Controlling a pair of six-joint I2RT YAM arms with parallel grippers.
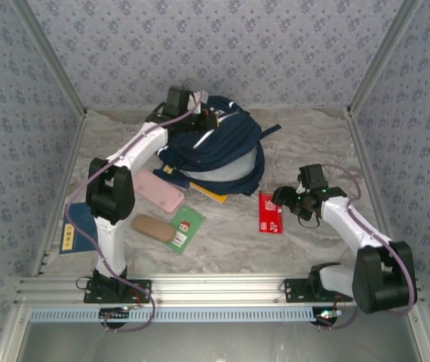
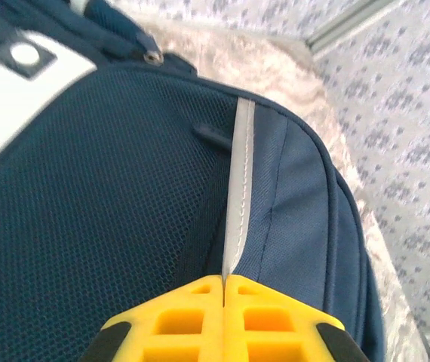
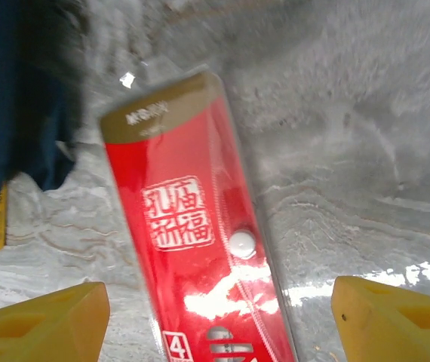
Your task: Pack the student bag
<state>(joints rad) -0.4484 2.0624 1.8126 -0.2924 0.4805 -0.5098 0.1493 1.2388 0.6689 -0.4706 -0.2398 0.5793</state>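
Two end effectors: the left end effector point(image 2: 222, 285), pressed together, meets the white stripe point(image 2: 239, 188) of the navy backpack point(image 1: 215, 143), which lies at the far middle of the bench point(image 1: 313, 143); the right end effector point(image 3: 215, 294) stands spread wide above a red packet point(image 3: 185, 226) near the backpack.

**Table layout, arms' side as near**

Student bag point(image 1: 215, 151) sits rear centre of table point(image 1: 313, 151). Before it: flat pouch point(image 1: 160, 190) left, packet point(image 1: 270, 213) right. Nearer: oblong case point(image 1: 153, 228) just left of booklet point(image 1: 187, 228). Folder point(image 1: 75, 226) far left. Right gripper point(image 1: 284, 200) over packet; left gripper point(image 1: 200, 115) over bag's rear left.
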